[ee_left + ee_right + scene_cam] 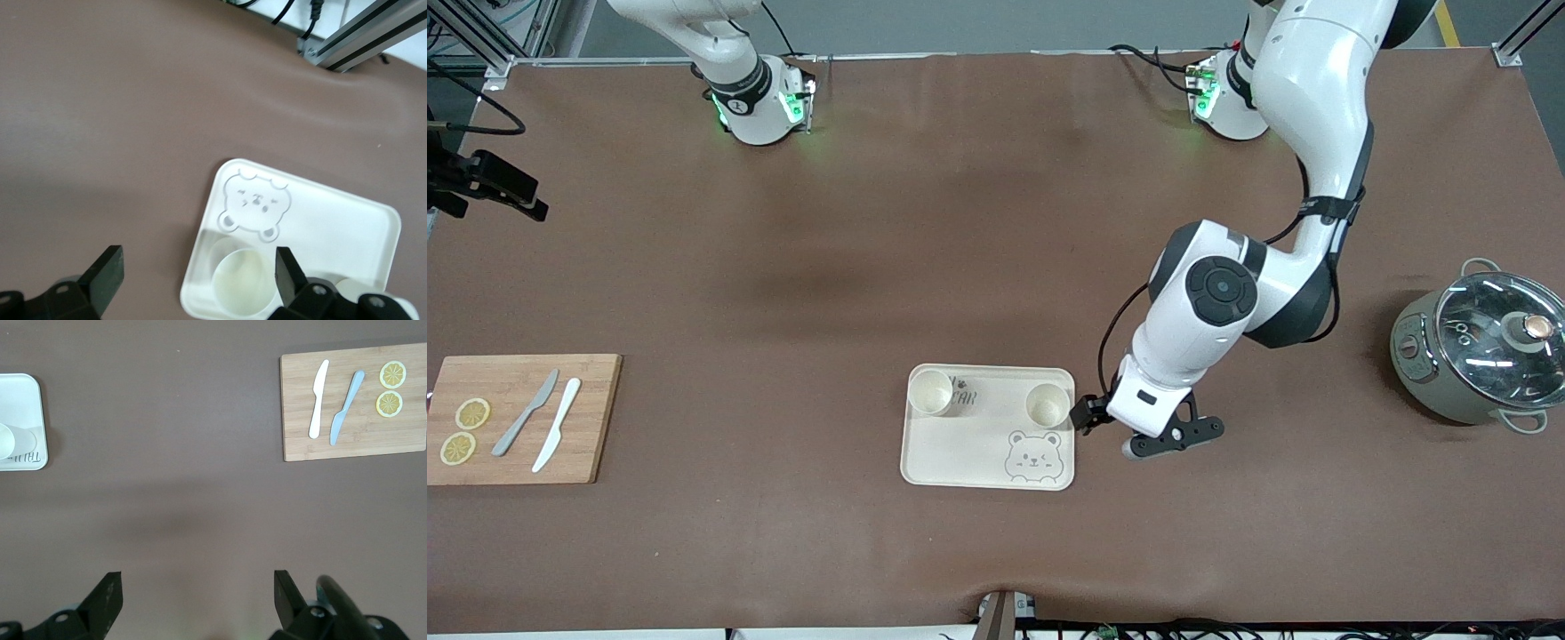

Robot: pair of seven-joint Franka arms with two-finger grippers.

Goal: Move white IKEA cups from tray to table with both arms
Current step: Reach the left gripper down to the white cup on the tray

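Two white IKEA cups stand upright on the cream bear tray [960, 444]: one [931, 392] in the corner toward the right arm's end, one [1048, 404] in the corner toward the left arm's end. My left gripper [1089, 413] is well above the table beside the tray's edge, close to that second cup. In the left wrist view the left gripper [197, 273] is open and empty, with the cup [243, 280] just inside one finger [287, 270]. My right gripper [197, 597] is open and empty, high over bare table; the right arm [729, 80] waits near its base.
A bamboo cutting board [596, 418] with two knives and two lemon slices lies at the right arm's end. A grey pot with a glass lid [1480, 351] stands at the left arm's end. The right wrist view shows the board [300, 440] and a tray corner [23, 387].
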